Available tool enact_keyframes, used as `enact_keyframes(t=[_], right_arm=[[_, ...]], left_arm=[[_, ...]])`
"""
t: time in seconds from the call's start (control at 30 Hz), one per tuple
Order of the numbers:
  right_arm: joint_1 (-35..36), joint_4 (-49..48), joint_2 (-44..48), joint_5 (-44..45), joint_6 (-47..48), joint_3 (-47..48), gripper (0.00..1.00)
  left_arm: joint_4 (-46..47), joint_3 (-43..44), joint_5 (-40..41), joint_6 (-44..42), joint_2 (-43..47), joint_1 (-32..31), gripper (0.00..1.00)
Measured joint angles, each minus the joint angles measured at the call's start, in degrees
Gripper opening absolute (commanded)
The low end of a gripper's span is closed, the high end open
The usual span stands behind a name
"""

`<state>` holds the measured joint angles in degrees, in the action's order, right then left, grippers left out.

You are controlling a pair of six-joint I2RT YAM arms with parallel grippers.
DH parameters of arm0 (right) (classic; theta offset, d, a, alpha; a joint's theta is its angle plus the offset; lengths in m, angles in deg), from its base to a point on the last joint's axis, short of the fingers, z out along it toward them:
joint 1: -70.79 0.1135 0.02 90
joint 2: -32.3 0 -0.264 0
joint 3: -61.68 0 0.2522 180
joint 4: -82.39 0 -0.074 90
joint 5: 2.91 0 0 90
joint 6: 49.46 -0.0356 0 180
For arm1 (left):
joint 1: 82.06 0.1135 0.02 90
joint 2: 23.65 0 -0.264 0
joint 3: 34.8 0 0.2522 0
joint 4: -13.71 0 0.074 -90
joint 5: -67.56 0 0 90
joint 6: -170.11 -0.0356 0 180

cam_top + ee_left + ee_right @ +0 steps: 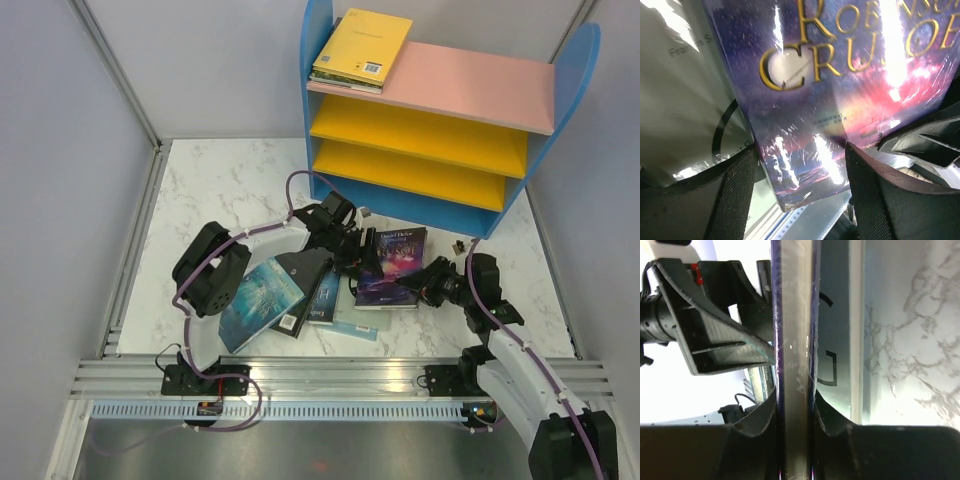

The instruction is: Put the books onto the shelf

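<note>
- Right gripper (pixel 795 400): fingers pressed against both faces of the purple book (pixel 392 265), pinching its edge.
- Left gripper (pixel 800 150): fingers spread, with a corner of the same book between them, unclamped.
- Purple book: held above the table (pixel 220 190), in front of the shelf (pixel 470 85).
- Yellow book (pixel 362 48): flat on the shelf's pink top board, at its left end.
- Teal book (pixel 258 300) and black book (pixel 300 295): on the table, left of the purple book.

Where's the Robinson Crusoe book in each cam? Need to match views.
Top external: Robinson Crusoe book at centre, before the shelf.
Left wrist: its cover fills the upper centre.
Right wrist: an edge-on vertical strip, clamped in the right pincer.
Shared landmark: left pincer, at the book.
</note>
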<state>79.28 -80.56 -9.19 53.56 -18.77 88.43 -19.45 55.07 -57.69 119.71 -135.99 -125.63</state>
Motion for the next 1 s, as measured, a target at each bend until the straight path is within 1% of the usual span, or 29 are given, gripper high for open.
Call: enact_keyframes(t=[0.1, 0.2, 0.3, 0.37, 0.43, 0.5, 0.57, 0.73, 0.77, 1.0], right_arm=[[-0.13, 6.8, 0.22, 1.33, 1.64, 3.8, 0.0], [-0.04, 15.72, 0.22, 3.04, 3.63, 10.43, 0.0], [-0.04, 24.22, -0.72, 4.76, 5.35, 21.0, 0.0], [-0.04, 28.28, -3.06, 5.51, 6.62, 30.58, 0.0], [-0.04, 31.3, -6.47, 6.08, 7.61, 41.03, 0.0], [-0.04, 31.76, -10.21, 6.34, 8.2, 51.36, 0.0], [-0.04, 31.71, -13.84, 6.32, 8.59, 60.5, 0.0], [0.02, 32.98, -26.25, 5.9, 8.57, 84.17, 0.0], [0.02, 32.57, -28.5, 5.68, 8.52, 87.54, 0.0], [0.0, 32.02, -52.89, 5.6, 6.1, 118.07, 0.0]], left_arm=[[0.98, -0.61, -0.92, 0.63, 0.83, 0.31, 0.75], [1.16, -3.1, -1.49, 1.62, 5.46, 2.12, 0.77], [1.14, -5.7, -1.88, 2.32, 14.16, 7.34, 0.79], [1.09, -6.64, -1.81, 2.36, 20.35, 11.63, 0.79], [0.9, -6.88, -1.22, 2.34, 24.68, 14.91, 0.79], [0.68, -7.04, -0.81, 2.29, 27.89, 16.17, 0.79], [0.46, -8.11, -0.85, 2.29, 29.73, 15.67, 0.79], [-1.81, -12.72, -0.76, 2.27, 30.53, 14.67, 0.79], [-2.34, -13.46, -0.68, 2.27, 30.53, 14.69, 0.79], [-3.82, -14.64, -0.24, 2.27, 32.11, 14.71, 0.79]])
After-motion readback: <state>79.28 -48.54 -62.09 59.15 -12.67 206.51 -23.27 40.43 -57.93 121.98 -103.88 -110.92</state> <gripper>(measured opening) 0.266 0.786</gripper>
